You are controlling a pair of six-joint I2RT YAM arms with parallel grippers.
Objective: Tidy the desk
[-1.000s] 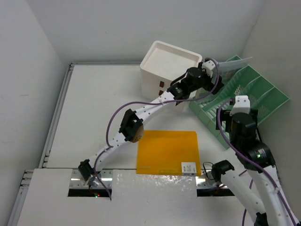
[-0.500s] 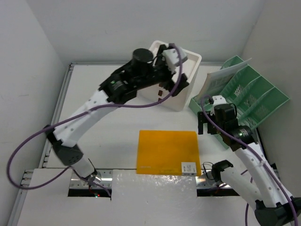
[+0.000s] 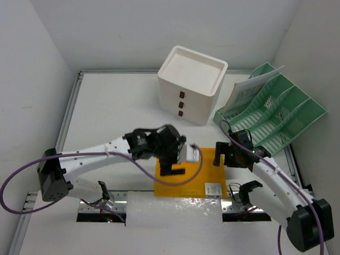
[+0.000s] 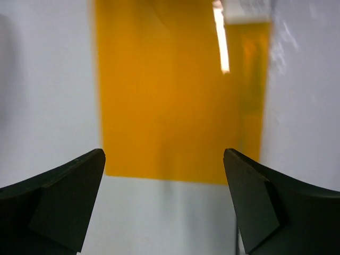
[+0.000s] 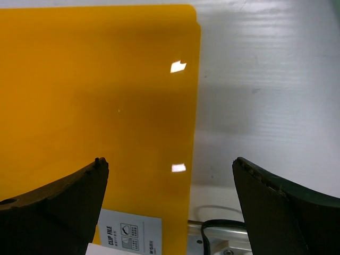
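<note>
The white desk [image 3: 106, 117] holds an orange clip file [image 3: 191, 167] lying flat near its front edge. My left gripper [image 3: 173, 166] hangs open and empty over the file's left part. In the left wrist view the file [image 4: 180, 90] lies ahead of my open gripper [image 4: 164, 204], above bare desk [image 4: 48, 79]. My right gripper [image 3: 219, 155] is open and empty at the file's right edge. In the right wrist view my gripper [image 5: 170, 207] straddles that edge of the file [image 5: 95, 106], whose white label [image 5: 127, 234] shows at the bottom.
A white three-drawer box [image 3: 191, 85] stands at the back centre. A green slotted file rack [image 3: 276, 111] holding papers [image 3: 241, 93] leans at the back right. A silver rail [image 3: 66, 125] runs along the desk's left edge. A cable and metal rail [image 5: 228, 234] lie by the front edge.
My left arm has swung down from the drawer box to the orange file. My right arm has come down and forward from beside the green rack to the file's right edge.
</note>
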